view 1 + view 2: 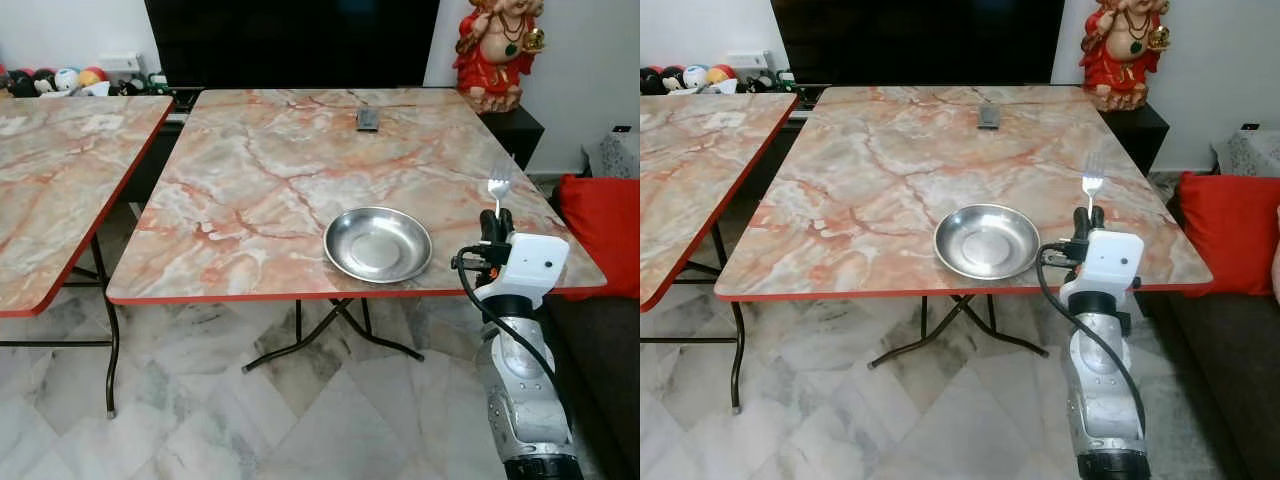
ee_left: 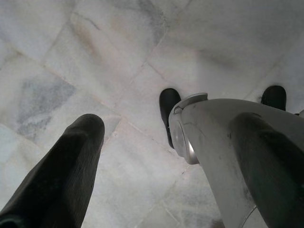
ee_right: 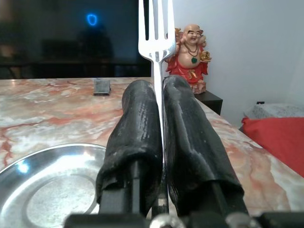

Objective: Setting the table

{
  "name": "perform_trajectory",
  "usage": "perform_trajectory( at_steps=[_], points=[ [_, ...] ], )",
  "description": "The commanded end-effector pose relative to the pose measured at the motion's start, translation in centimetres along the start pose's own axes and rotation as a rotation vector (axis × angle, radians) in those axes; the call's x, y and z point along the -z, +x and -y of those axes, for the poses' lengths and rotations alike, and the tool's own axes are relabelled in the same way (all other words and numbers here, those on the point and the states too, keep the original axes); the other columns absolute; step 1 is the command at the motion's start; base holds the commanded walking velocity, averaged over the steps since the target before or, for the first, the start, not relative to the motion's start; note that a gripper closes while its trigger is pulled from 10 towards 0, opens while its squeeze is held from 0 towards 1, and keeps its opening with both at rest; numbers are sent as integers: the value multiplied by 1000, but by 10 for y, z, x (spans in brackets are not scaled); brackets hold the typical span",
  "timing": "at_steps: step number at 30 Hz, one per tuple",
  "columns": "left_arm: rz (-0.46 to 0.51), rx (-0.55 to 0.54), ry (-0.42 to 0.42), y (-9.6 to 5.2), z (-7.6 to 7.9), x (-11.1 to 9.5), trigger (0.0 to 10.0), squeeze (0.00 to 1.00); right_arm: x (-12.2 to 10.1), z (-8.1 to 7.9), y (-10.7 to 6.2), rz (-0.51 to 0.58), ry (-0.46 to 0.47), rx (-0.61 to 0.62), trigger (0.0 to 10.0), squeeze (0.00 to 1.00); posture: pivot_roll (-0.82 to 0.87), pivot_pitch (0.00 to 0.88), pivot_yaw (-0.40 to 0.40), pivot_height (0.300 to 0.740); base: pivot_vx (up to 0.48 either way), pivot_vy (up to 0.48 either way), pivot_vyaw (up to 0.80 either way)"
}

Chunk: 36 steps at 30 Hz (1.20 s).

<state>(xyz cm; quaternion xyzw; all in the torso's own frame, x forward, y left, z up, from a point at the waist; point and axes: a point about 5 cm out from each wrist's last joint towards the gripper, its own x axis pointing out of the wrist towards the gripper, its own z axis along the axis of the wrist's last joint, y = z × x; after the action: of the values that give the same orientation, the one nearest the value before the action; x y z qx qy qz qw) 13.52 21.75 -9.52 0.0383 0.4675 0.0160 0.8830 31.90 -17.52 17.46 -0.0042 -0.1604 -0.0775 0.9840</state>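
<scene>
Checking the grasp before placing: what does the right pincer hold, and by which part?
The right pincer is shut on a fork, gripping its handle, tines pointing forward beyond the fingertips.

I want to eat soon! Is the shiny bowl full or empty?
Empty. The steel bowl on the table shows only its bare shiny bottom, while the right gripper holds a fork nearly level beside it.

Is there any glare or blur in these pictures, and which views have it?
Right wrist view: bright glare on the round steel plate, and the close black fingers of the right pincer look soft. Eye views: sharp and evenly lit. Left wrist view: dim grey marble floor.
</scene>
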Motion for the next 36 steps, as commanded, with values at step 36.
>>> perform_trajectory(
  at_steps=[36],
  points=[
    [1, 19, 11, 11, 6, -32, 10000, 0, -1, 20, 10, -16, -81, 72, 10000, 0, -35, 83, 1, 740, 202, 0, 0]
  ],
)
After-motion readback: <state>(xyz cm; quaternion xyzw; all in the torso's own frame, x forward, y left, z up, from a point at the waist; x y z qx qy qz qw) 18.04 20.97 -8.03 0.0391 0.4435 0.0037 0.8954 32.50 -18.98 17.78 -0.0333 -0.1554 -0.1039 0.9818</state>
